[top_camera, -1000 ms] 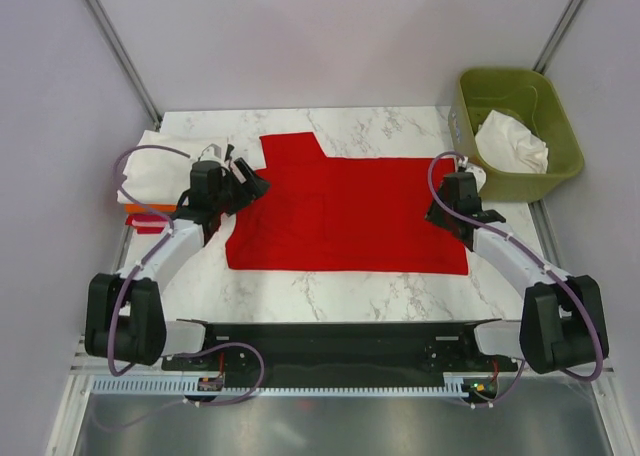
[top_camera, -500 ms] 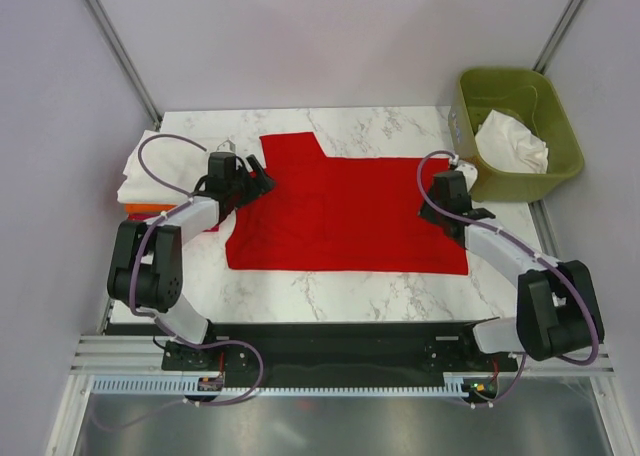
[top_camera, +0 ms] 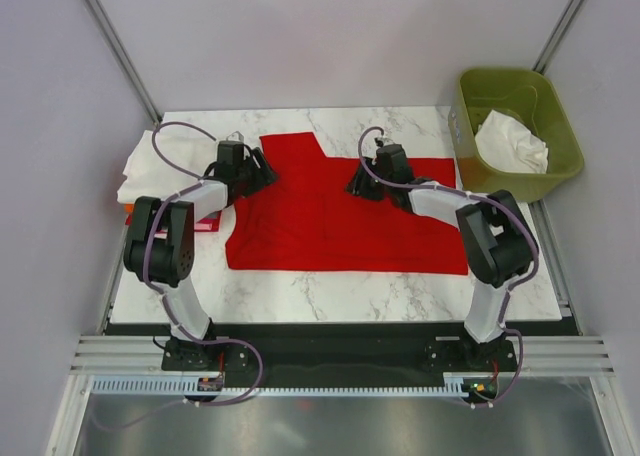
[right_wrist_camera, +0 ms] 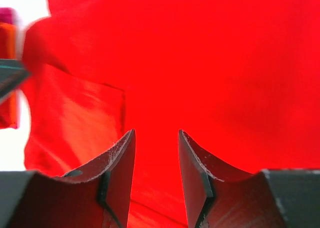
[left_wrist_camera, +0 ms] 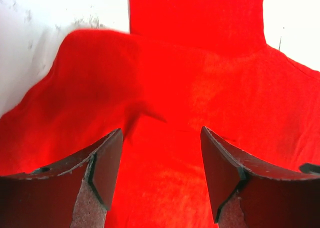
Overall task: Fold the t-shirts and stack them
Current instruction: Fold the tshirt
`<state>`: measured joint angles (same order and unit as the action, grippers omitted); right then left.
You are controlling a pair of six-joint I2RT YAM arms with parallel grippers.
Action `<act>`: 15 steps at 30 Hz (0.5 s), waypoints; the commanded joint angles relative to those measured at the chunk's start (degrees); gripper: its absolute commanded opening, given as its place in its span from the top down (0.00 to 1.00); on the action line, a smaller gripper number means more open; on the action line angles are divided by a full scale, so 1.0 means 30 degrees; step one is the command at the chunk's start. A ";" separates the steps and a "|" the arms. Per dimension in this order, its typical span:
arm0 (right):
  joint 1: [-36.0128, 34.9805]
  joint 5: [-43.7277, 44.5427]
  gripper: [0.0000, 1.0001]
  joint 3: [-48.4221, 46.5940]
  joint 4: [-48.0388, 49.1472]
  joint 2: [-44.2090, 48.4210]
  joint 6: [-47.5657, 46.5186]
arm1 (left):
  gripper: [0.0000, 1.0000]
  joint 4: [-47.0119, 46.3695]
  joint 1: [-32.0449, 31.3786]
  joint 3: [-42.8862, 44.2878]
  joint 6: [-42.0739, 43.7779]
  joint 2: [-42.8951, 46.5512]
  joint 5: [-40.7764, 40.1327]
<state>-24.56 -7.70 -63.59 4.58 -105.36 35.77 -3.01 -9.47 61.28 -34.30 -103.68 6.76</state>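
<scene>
Your left gripper [left_wrist_camera: 161, 138] stands wide, nothing between its fingers, low over red cloth. In the top view it sits at the 10 o'clock corner of the red t-shirt [top_camera: 340, 216], where the cloth is rucked into a raised fold. Your right gripper [right_wrist_camera: 156, 138] is parted more narrowly and also grips nothing; it hovers over the shirt's upper middle, at about 12 o'clock from the shirt's centre.

The shirt lies spread across the middle of the table [top_camera: 330, 286], one sleeve pointing to 12 o'clock. The white folded stack [top_camera: 150, 166] is at the table's 9 o'clock edge. The green bin [top_camera: 560, 116], at 2 o'clock, holds a white garment [top_camera: 512, 141].

Expect the shirt to be light, limp and thin. It should drape and wrinkle rather than hold shape, and a flat layer may slip from closing fingers. Take it at an edge or raised fold, such as the bunched shoulder under your left gripper, pressing down to the table before pinching.
</scene>
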 commanded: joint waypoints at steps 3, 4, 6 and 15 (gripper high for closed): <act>-0.0661 -0.2236 0.53 -0.2676 0.1403 -0.2698 0.1377 | 0.32 0.0679 -0.0094 0.1605 0.1093 -0.1152 -0.0204; -0.0749 -0.2353 0.54 -0.3172 0.1374 -0.2992 0.1610 | 0.34 0.0767 -0.0094 0.1780 0.1093 -0.1356 -0.0262; -0.0780 -0.2645 0.54 -0.3731 0.1491 -0.3783 0.1816 | 0.36 0.0826 -0.0065 0.1927 0.1035 -0.1592 -0.0234; -0.0955 -0.4050 0.56 -0.4906 0.2046 -0.5865 0.2870 | 0.48 0.0914 -0.0094 0.3039 0.0917 -0.2910 0.0294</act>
<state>-27.00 -17.08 -75.92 7.38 -121.95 42.50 0.05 -9.50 67.24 -33.58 -111.44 6.66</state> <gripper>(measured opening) 0.441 0.533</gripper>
